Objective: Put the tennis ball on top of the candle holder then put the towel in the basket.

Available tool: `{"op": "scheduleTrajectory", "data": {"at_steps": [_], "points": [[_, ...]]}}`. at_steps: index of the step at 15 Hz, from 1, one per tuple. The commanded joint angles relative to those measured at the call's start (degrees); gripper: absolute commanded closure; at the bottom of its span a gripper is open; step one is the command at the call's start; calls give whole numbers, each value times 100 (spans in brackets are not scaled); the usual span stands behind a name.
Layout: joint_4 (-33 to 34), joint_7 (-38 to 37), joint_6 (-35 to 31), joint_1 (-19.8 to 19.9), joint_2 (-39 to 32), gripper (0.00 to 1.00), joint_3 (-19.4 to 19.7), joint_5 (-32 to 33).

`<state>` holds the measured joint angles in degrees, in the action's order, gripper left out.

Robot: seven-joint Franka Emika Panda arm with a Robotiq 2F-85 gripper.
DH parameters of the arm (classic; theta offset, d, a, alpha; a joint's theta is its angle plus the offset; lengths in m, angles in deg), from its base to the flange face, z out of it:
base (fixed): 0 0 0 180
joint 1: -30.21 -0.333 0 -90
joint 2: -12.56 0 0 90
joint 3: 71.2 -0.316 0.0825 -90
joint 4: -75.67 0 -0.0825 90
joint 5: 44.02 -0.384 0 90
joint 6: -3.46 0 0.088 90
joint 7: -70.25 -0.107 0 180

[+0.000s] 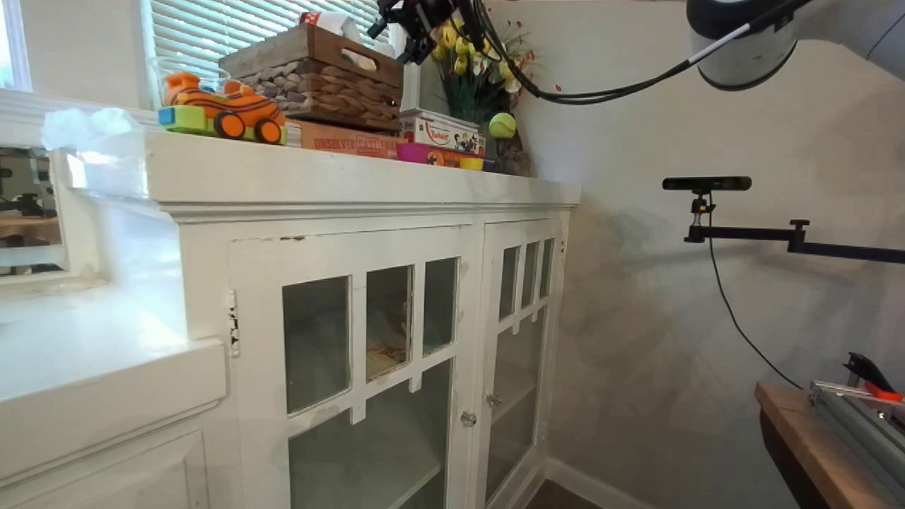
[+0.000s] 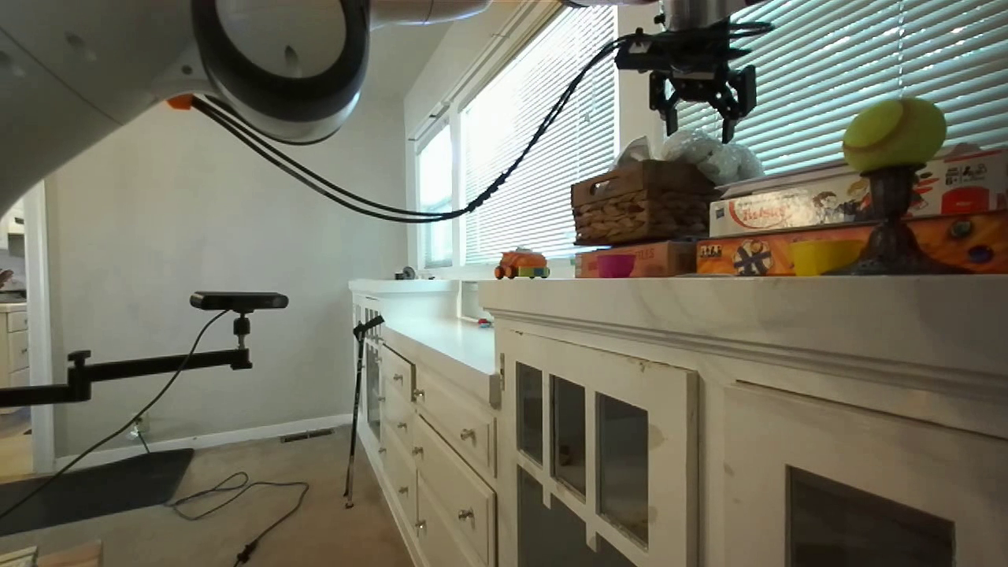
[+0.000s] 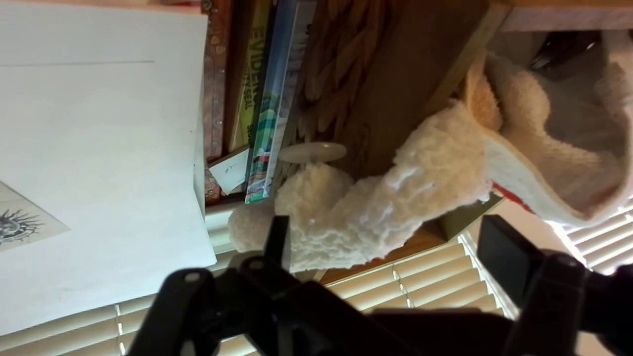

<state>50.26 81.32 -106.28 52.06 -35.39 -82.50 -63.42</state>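
Observation:
The yellow-green tennis ball rests on top of the dark candle holder in both exterior views, ball (image 1: 503,126) (image 2: 894,135) and holder (image 1: 501,147) (image 2: 892,214). The brown woven basket (image 1: 353,78) (image 2: 642,203) stands on a box; its side shows in the wrist view (image 3: 415,54). The fluffy white towel with red edging (image 3: 395,198) lies partly in the basket and hangs over its rim; it shows in both exterior views (image 1: 339,25) (image 2: 697,150). My gripper (image 1: 391,44) (image 2: 699,130) is open and empty just above the towel; its fingers (image 3: 388,235) are apart.
An orange toy truck (image 1: 223,113) (image 2: 522,264) stands beside the basket. Game boxes (image 1: 442,134) (image 2: 780,213), a pink bowl (image 1: 413,152) and a yellow cup (image 1: 471,163) sit on the white cabinet (image 1: 368,184). Yellow flowers (image 1: 463,53) stand behind the ball. Window blinds (image 2: 827,63) are behind.

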Motion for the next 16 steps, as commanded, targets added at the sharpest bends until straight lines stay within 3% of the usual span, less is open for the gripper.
{"op": "scheduleTrajectory", "data": {"at_steps": [1,10,16], "points": [[0,-49,-97,19,-60,34,-50,-167],[3,47,-180,-10,-53,98,-33,-116],[29,577,-629,-140,172,99,-46,-27]]}}
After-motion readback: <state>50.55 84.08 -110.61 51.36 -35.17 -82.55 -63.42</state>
